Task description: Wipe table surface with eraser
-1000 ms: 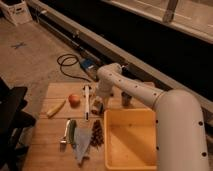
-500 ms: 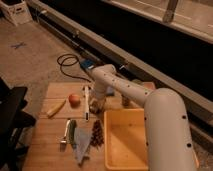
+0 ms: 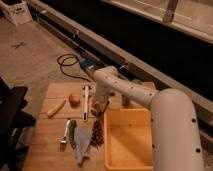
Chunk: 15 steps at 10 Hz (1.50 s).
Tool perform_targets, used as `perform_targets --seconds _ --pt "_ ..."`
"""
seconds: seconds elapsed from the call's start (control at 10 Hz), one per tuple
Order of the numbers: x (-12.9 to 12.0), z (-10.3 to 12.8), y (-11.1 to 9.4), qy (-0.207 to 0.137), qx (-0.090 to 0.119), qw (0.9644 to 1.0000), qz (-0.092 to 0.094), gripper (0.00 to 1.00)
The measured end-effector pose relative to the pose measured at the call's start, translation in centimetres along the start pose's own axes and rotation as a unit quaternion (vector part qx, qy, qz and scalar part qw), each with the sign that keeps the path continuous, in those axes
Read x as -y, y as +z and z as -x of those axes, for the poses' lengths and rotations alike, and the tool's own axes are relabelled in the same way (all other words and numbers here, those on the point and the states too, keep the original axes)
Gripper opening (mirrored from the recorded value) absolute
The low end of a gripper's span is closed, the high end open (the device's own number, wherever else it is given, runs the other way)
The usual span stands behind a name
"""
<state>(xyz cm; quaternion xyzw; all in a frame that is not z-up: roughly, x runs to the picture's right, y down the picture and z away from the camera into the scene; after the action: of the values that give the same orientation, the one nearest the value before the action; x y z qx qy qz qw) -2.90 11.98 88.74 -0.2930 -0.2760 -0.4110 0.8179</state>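
One gripper (image 3: pixel 99 107), fingers closed, low over the counter (image 3: pixel 45 145), just right of the white-handled tool (image 3: pixel 86 102). Eraser: hidden, judged directly under or between the fingers; long axis cannot be told.

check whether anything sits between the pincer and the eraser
Nothing visible does. The pincer is shut, down at the table surface just beside the white-handled tool; the eraser cannot be made out beneath it.

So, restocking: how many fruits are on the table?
3: an orange fruit left of the white-handled tool, a banana further left, a bunch of dark red grapes beside the bin. The arm may hide others; the shut pincer hangs beside that tool.
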Motion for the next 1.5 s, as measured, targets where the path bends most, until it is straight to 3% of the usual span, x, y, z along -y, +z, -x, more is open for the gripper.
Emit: perform_targets --seconds 0.2,0.4,0.9,1.2,1.5 --pt "-2.0 1.2 -1.6 0.026 -0.013 0.9996 0.006 0.0" --pt "-3.4 0.6 -1.9 0.05 -0.025 0.9984 0.006 0.0" --pt "-1.5 -3.0 -0.8 0.065 -0.042 0.9968 -0.022 0.0" --pt "1.2 -1.4 -0.6 0.044 -0.039 0.9972 -0.047 0.0" --pt "4.4 2.3 -0.1 0.014 -0.02 0.9971 -0.072 0.0"
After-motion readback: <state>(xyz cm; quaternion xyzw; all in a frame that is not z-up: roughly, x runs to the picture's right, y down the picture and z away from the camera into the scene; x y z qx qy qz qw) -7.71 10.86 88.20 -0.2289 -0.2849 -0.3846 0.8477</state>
